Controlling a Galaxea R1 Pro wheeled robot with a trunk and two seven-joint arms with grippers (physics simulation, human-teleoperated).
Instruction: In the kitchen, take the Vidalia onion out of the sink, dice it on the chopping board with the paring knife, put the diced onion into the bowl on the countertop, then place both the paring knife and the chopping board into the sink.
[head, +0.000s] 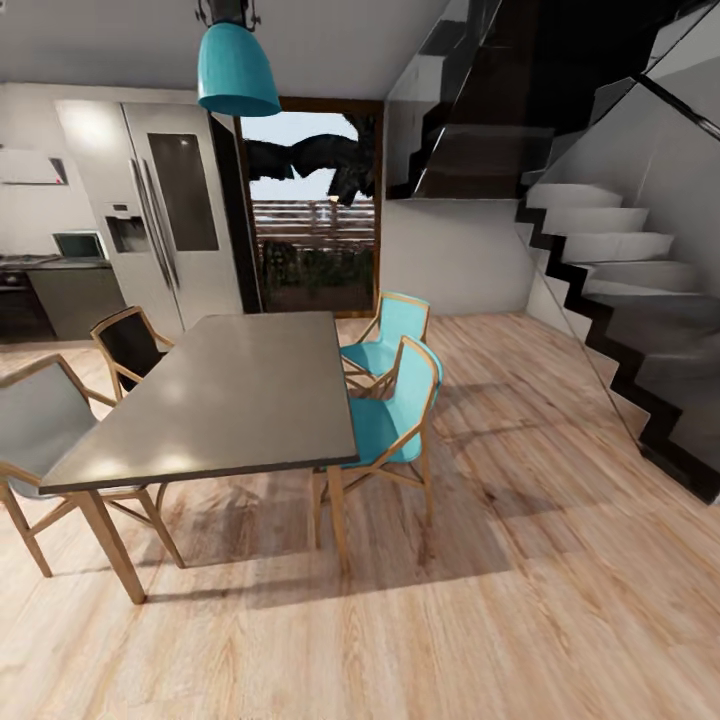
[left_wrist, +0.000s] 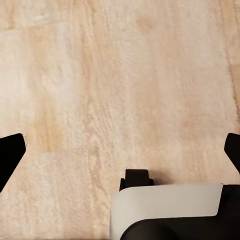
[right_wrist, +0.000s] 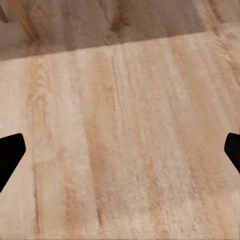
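A: Claw status, left (left_wrist: 120, 150): fingertips (left_wrist: 11, 152) sit at opposite edges of the wrist view, jaws wide apart, nothing between them. Wood floor (left_wrist: 125, 75) lies below, with a white and black robot part (left_wrist: 165, 210) in the view.

B: Right claw (right_wrist: 120, 150)?

A: Same condition: jaws spread, nothing gripped, floor beneath, with a wooden leg (right_wrist: 22, 20) at one corner.

B: Task items?

A: Kitchen (head: 50, 270) lies far off at head-view left: fridge (head: 165, 210), grey worktop (head: 55, 264) with a small appliance (head: 78, 245) on it. Onion, board, knife, bowl and sink cannot be made out.

B: Nearer objects?

A: Grey dining table (head: 230, 390), two teal chairs (head: 390, 420) on its right, a dark chair (head: 130, 350) and a grey chair (head: 40, 430) on its left. Teal lamp (head: 238, 70) hangs above; stairs (head: 620, 300) rise at right
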